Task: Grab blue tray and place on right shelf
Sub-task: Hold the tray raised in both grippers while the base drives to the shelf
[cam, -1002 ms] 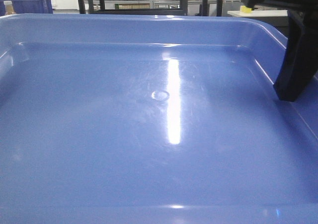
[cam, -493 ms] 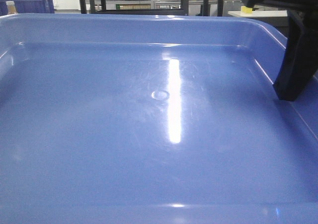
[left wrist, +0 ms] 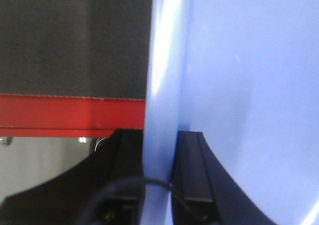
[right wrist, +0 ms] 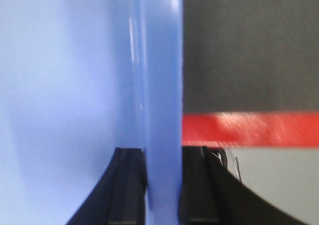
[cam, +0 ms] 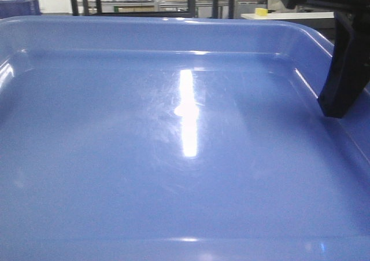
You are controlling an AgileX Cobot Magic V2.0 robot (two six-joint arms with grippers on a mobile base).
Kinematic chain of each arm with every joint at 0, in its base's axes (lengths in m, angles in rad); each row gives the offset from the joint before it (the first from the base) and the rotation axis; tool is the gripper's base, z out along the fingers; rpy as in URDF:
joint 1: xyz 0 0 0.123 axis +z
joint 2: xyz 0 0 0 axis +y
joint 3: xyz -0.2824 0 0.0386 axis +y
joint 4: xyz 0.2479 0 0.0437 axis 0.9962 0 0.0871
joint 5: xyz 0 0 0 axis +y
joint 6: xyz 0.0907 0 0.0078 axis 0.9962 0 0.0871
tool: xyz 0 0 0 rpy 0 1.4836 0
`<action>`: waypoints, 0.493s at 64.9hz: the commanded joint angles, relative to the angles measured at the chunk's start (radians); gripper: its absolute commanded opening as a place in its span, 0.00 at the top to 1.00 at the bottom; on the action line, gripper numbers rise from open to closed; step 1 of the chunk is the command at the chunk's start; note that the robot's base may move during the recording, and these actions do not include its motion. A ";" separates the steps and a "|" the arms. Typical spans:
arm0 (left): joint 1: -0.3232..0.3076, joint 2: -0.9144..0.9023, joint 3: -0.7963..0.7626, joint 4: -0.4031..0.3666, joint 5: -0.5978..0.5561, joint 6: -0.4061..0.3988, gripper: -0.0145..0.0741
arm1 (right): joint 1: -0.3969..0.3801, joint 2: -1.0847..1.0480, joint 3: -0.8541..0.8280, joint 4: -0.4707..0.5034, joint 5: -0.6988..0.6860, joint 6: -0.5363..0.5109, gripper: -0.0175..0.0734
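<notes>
Pinching the glossy periwinkle-blue plastic tray on opposite rims, left hand and right hand sit closed on it; likely best moved level and in step.

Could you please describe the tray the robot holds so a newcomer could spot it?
Filling the front view is the blue tray, wide, shallow, glossy, its side rims pinched by the left gripper and right gripper. Unlike the darker blue bin far behind, it is pale periwinkle.
</notes>
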 commanded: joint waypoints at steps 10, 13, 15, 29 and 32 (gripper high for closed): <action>-0.007 -0.018 -0.023 0.028 -0.019 -0.035 0.85 | -0.001 -0.026 -0.027 -0.024 -0.014 0.007 0.75; -0.007 -0.018 -0.023 0.028 -0.019 -0.035 0.85 | -0.001 -0.026 -0.027 -0.024 -0.014 0.007 0.75; -0.007 -0.018 -0.023 0.028 -0.019 -0.035 0.85 | -0.001 -0.026 -0.027 -0.024 -0.014 0.007 0.75; -0.007 -0.018 -0.023 0.028 -0.019 -0.035 0.85 | -0.001 -0.026 -0.027 -0.024 -0.014 0.007 0.75; -0.007 -0.018 -0.023 0.028 -0.019 -0.035 0.85 | -0.001 -0.026 -0.027 -0.024 -0.014 0.007 0.75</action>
